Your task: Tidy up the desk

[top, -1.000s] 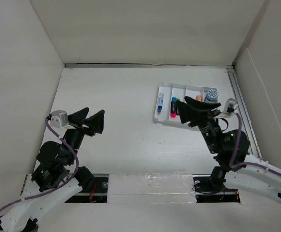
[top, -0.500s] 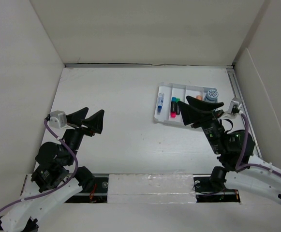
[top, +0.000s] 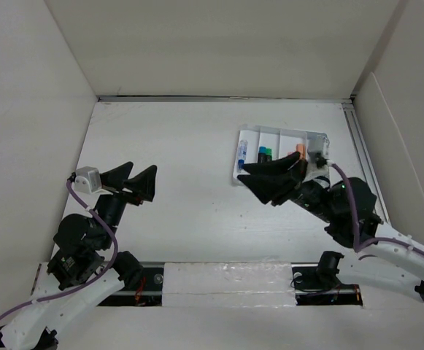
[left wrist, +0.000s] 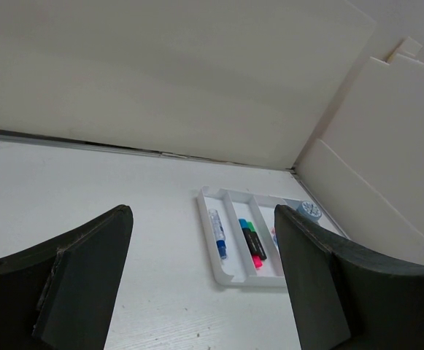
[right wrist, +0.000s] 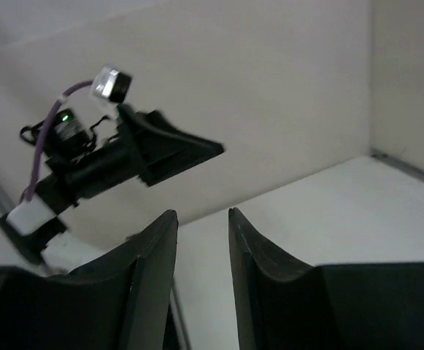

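Swinging frame-left off the white compartmented tray (top: 239, 149), right fingers (top: 264, 177) are narrowing, empty; left fingers (top: 124, 175) gaping, empty. Coloured markers (top: 261, 153) trayed; white worktop (top: 182, 146) is looking nearly organized.

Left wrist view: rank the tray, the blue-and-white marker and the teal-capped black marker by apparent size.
1. tray, clearly largest.
2-3. blue-and-white marker and teal-capped black marker: they look about alike, so no ranking between them.

Large flat matte-white desk (top: 175, 146), level, smooth, plain surface, enclosed by upright white panels (top: 219, 44) behind and along both sides
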